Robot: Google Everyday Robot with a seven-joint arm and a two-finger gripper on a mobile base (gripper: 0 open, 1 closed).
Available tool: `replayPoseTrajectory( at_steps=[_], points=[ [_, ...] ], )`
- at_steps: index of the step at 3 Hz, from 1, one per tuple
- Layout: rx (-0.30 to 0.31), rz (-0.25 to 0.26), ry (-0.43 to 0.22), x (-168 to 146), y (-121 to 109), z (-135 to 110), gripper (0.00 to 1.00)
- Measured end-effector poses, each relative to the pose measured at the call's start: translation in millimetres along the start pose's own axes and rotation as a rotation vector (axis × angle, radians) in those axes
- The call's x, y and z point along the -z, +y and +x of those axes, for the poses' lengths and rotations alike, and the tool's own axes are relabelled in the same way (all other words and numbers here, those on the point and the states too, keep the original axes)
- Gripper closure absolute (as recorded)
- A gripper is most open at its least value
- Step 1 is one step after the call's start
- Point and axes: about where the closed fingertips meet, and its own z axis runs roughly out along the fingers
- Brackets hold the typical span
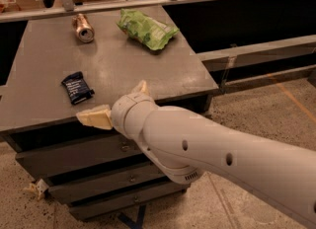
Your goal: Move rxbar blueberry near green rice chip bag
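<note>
Approach step: the claw [111, 100] hovers spread and empty near the bar [77, 87]. Next it must descend and clench.

The gripper [111, 102], at the table's [44, 50] front edge near the rxbar blueberry [77, 87], is partly hidden behind its wrist [132, 118], the arm [222, 159] is cut off by the right edge, and the bar's print cannot be read.

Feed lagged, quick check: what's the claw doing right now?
Claw: open, holding nothing, beside the rxbar blueberry, which lies on the table.
</note>
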Motion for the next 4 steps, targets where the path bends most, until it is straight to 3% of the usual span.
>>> replayPoseTrajectory(
  at_steps=[1,4],
  points=[
    [0.0,-0.001,0.0,0.6,0.1,0.0,0.0],
    [0.028,-0.117,-0.054,-45.4,30.8,-21.5,0.0]
  ],
)
